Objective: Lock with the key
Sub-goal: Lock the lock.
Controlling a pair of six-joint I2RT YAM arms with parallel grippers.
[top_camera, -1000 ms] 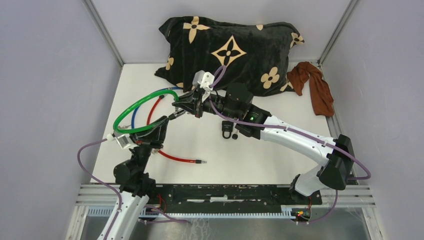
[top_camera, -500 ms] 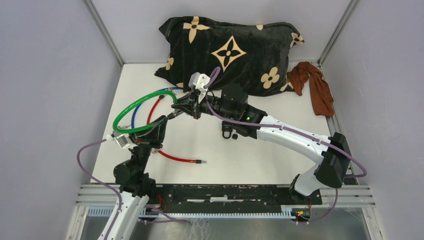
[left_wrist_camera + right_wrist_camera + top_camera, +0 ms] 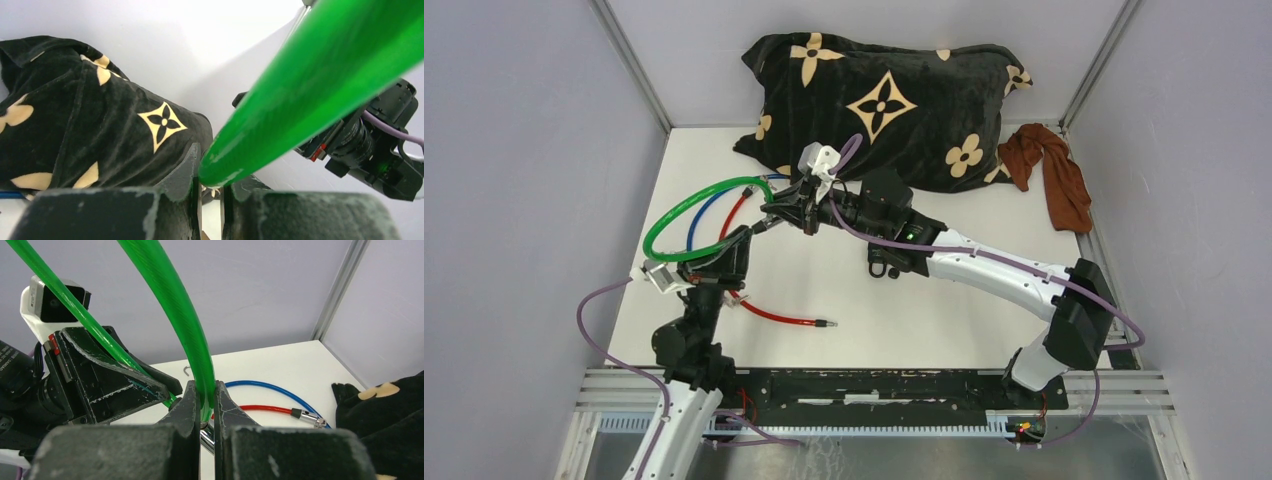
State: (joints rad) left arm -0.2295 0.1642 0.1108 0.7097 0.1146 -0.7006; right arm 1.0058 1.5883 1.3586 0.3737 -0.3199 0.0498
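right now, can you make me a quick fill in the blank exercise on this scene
1. The looped cable clamped in both the left hand and the right hand is coloured ___.
2. Next to the red cable on the table lies a ___ one.
3. The pillow at the back is ___ with tan flower shapes.

Missing words: green; blue; black

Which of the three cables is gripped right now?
The green cable, clamped by both left gripper and right gripper and arching up; the blue cable and red cable lie free on the table.
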